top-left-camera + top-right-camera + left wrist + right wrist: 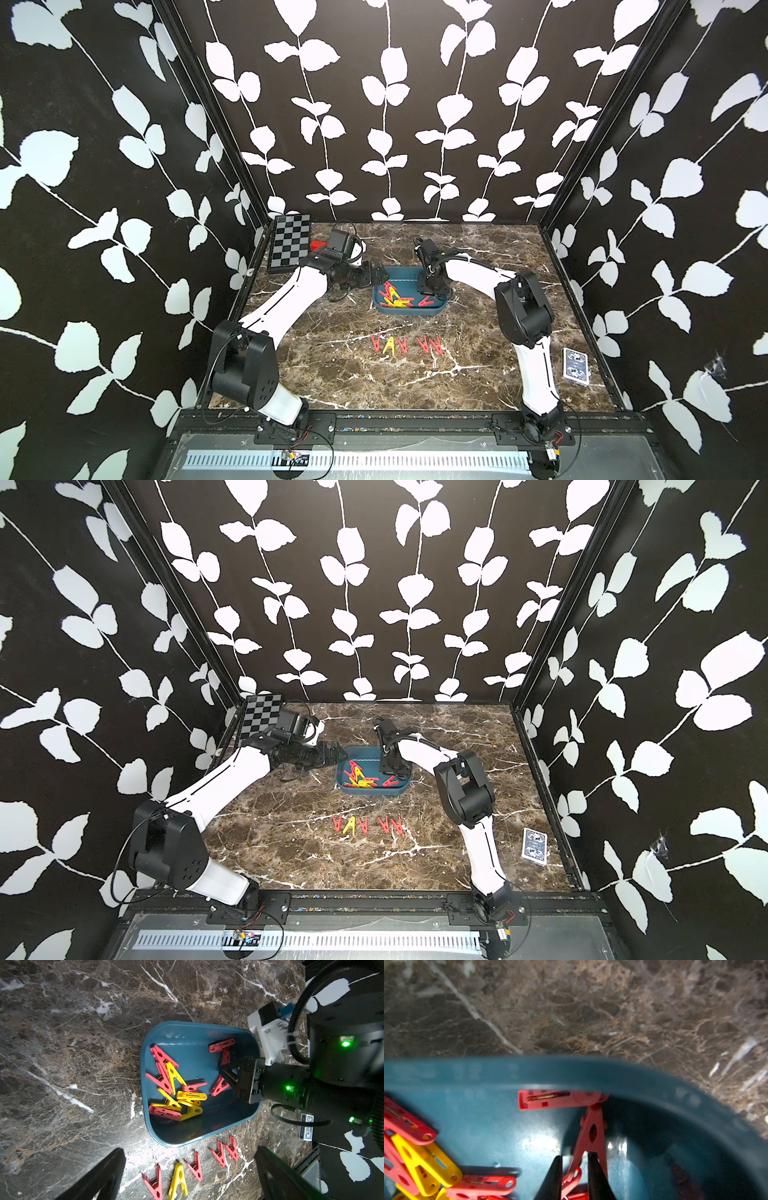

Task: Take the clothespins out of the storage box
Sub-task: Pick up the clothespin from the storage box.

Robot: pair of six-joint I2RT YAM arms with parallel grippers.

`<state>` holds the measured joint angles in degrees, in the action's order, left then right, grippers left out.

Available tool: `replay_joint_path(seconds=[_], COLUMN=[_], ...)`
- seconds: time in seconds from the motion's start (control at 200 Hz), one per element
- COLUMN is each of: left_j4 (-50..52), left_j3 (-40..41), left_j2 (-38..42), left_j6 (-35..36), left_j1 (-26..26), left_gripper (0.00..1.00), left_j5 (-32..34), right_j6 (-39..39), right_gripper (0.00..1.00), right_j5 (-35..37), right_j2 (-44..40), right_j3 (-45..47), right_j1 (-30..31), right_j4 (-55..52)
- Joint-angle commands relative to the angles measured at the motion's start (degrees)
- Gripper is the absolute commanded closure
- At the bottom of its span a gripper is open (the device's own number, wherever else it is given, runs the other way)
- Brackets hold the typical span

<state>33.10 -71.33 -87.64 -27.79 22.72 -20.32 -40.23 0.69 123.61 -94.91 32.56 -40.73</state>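
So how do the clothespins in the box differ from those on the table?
The boxed clothespins overlap in a loose pile in the storage box; the row of clothespins on the table lies flat, side by side. The row has one yellow; the box several. The right gripper straddles one leg of a boxed red clothespin; the row is untouched. All are A-shaped.

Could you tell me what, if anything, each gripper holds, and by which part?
Left gripper: nothing, jaws open. Right gripper: jaws straddle one leg of a red clothespin; firm grip cannot be told.
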Motion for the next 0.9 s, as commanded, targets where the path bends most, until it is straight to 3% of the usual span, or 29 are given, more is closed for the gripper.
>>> replay_joint_path(seconds=[0.0, 0.105, 0.31, 0.895], left_j4=[1.3, 1.7, 1.9, 0.5], left_j3=[-1.3, -1.5, -1.7, 0.6], left_j2=[0.3, 0.3, 0.4, 1.8], left_j6=[0.9, 1.2, 1.2, 0.4], left_j1=[-0.2, -0.2, -0.2, -0.2], left_gripper=[0.01, 0.01, 0.01, 0.01], left_j5=[0.1, 0.2, 0.3, -2.9], right_j6=[-1.1, -1.3, -1.4, -2.3], right_gripper=[0.76, 0.8, 0.98, 0.98], right_j5=[2.2, 2.6, 2.4, 1.8], right_j2=[1.3, 1.8, 0.7, -10.7], right_j3=[-0.9, -1.1, -0.6, 1.2], right_j1=[-0.2, -0.2, -0.1, 1.7], right_j4=[0.0, 0.5, 0.7, -0.5])
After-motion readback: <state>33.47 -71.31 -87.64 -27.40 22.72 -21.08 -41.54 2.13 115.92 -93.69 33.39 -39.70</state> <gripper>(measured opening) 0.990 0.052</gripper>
